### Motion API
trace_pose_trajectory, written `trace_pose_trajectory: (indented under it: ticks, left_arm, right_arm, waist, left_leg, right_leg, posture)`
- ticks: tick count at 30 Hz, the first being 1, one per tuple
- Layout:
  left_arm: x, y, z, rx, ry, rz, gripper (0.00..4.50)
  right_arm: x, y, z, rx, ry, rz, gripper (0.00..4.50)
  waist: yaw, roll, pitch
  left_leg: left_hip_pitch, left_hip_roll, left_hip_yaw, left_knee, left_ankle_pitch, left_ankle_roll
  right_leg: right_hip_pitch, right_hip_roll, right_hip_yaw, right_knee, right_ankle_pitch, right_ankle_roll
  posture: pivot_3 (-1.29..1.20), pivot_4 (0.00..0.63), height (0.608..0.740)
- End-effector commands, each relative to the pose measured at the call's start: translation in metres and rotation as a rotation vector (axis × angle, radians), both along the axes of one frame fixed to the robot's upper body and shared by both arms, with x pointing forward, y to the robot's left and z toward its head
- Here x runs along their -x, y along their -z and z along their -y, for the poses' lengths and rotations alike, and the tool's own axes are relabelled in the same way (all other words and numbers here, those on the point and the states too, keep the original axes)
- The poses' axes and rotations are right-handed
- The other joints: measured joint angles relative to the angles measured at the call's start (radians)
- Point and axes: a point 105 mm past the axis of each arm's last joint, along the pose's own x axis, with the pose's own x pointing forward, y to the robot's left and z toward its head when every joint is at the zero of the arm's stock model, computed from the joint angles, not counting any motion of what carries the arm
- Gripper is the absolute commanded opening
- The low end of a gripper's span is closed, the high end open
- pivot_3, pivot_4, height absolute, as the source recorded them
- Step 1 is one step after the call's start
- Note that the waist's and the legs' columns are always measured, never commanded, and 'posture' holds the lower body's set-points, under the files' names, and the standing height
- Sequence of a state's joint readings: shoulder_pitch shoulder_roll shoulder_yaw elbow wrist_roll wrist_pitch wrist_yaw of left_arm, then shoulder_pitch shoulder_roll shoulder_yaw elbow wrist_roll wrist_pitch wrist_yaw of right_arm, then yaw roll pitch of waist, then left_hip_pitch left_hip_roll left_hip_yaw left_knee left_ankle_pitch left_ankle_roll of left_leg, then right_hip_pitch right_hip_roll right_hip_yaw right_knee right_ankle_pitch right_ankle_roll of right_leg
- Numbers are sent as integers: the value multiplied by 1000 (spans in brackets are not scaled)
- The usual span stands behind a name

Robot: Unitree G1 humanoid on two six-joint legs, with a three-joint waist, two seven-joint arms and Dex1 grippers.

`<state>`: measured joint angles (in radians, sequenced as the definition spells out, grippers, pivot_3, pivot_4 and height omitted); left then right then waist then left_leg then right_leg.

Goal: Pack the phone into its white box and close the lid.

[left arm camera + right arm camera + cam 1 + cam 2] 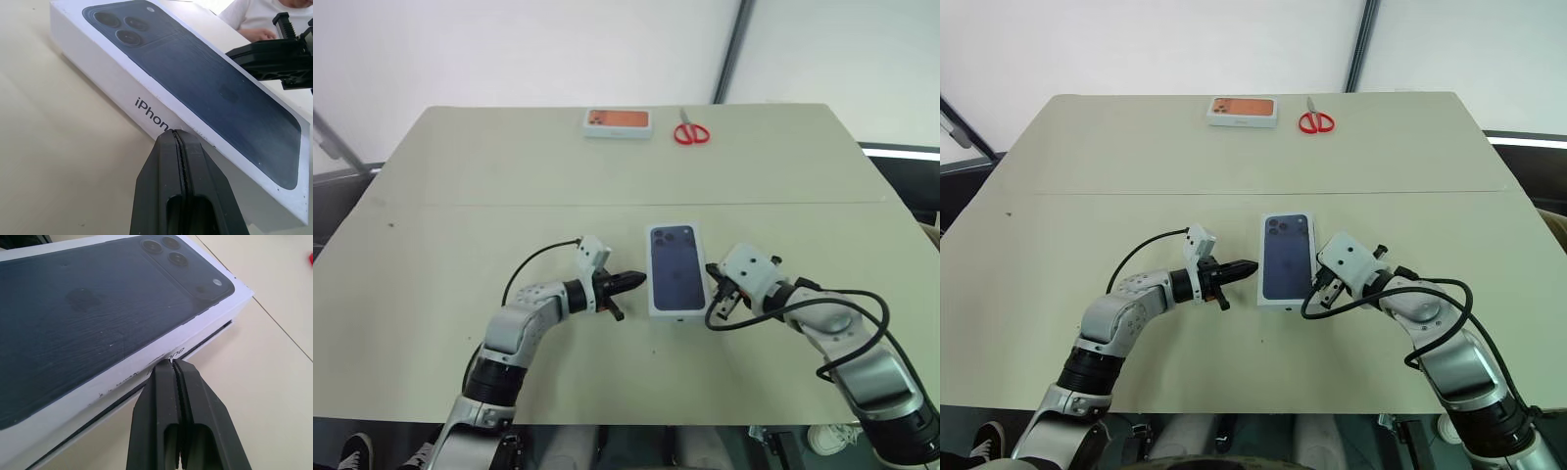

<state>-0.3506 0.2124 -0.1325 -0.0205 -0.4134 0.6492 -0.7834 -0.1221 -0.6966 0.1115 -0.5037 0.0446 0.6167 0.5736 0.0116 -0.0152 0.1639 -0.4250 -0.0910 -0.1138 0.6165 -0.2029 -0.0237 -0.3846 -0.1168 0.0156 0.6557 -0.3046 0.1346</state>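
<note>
— Lid, white cardboard cover with the dark phone picture: seated?

— Nearly. It lies between my pincers, a dark gap under its edge beside my right gripper. Left gripper touches its side. Both are pinched shut, holding nothing. I'd press down evenly, not sideways.

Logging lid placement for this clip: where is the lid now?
The lid sits on the white box at the table's near centre, between the left gripper and the right gripper.
</note>
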Motion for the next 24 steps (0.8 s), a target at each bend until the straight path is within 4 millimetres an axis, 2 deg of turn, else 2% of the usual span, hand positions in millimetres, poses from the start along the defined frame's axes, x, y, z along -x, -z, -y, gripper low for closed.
trace_pose_trajectory:
  ticks: [1,5,9,24]
  left_arm:
    - [6,-24,14,55,55,93,0]
    - [4,-25,12,74,40,59,0]
    - [4,-9,12,2,50,63,0]
    - [1,-6,15,33,38,37,0]
  right_arm:
    - [4,-8,-15,-16,-75,28,71]
    - [5,-4,-14,6,-77,16,71]
    - [5,6,-12,39,-63,4,71]
    - [4,14,-18,61,-72,-10,71]
  waist:
    - [0,0,0]
    - [0,0,0]
    - [0,0,0]
    - [0,0,0]
  left_leg:
    - [0,0,0,0,0,0]
    - [0,0,0,0,0,0]
    - [0,0,0,0,0,0]
    - [0,0,0,0,0,0]
  right_leg:
    - [0,0,0,0,0,0]
    - [0,0,0,0,0,0]
    - [0,0,0,0,0,0]
    - [0,0,0,0,0,0]
  posture:
    - [0,150,740]
    - [0,150,740]
    - [0,150,740]
    - [0,150,740]
